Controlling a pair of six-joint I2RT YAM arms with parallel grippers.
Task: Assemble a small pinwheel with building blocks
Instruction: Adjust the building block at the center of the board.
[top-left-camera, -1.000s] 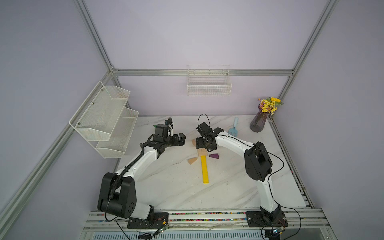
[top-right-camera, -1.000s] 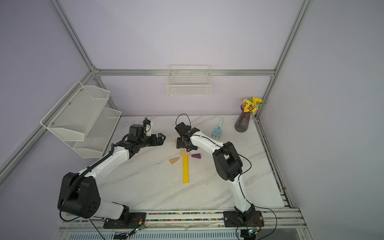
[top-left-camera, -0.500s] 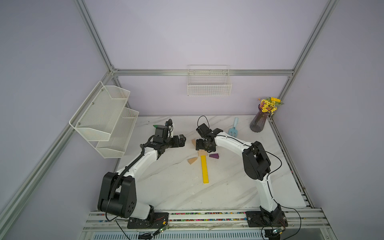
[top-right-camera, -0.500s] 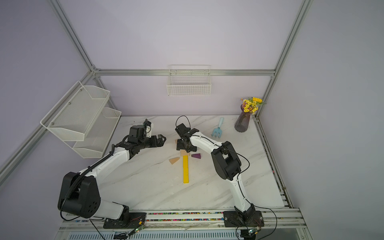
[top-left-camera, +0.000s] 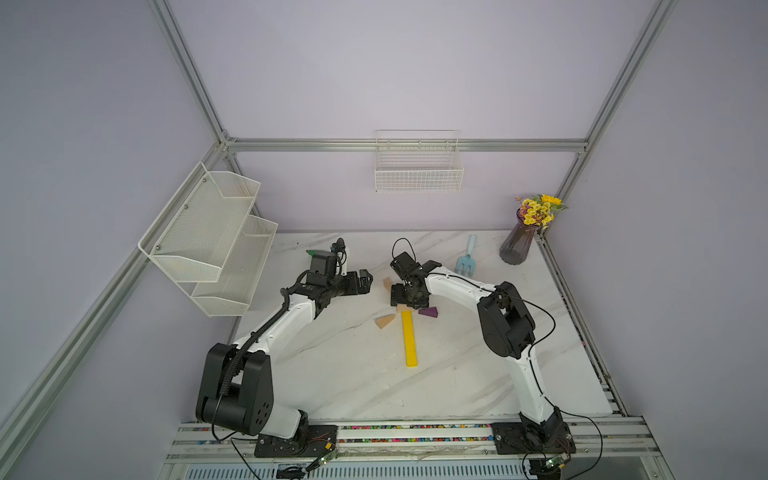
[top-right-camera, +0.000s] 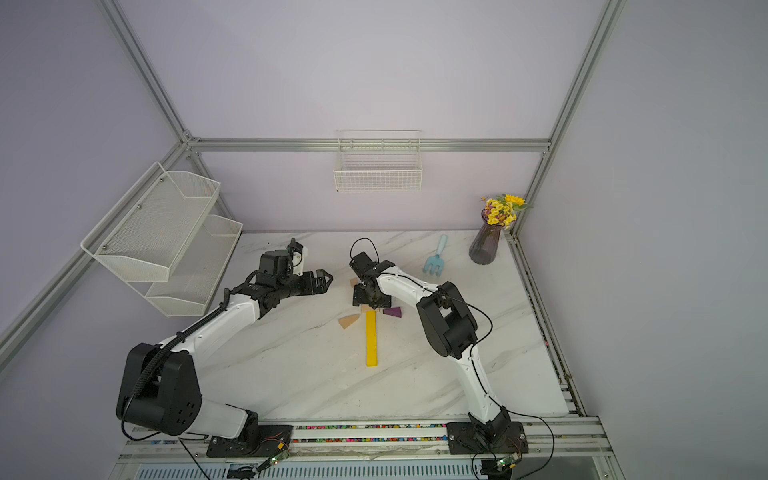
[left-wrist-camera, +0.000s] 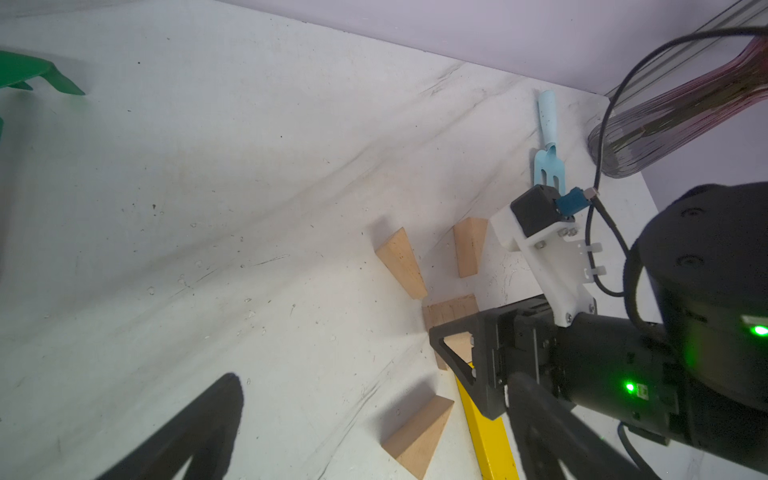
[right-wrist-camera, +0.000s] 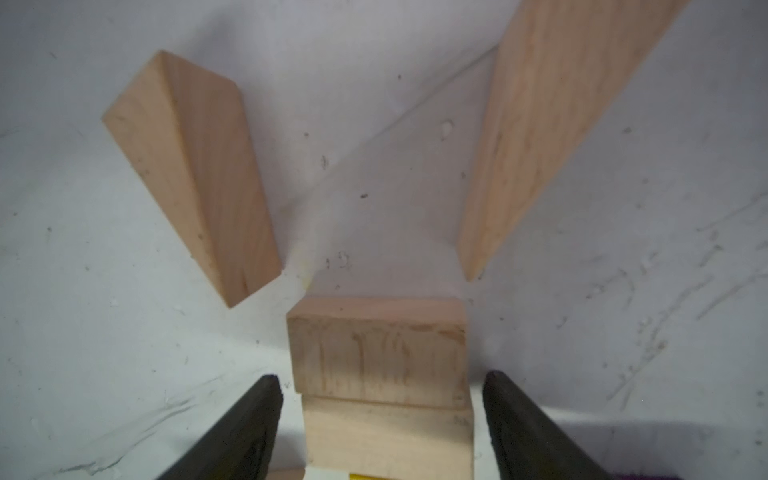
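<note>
Nearly done: pinwheel laid out on counter, four wedges spread loosely around hub, perhaps needing closer fit; right fingers apart astride hub, not gripping it; left fingers wide apart, empty, aside.

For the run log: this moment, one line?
right gripper: open, fingers straddling rectangular wood blocks | left gripper: open, empty | yellow bar: flat

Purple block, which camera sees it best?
Both top views: the purple block lies in the open by the yellow stick's far end, nearly whole. The right wrist view catches only a purple sliver at its edge. The left wrist view does not show it.
</note>
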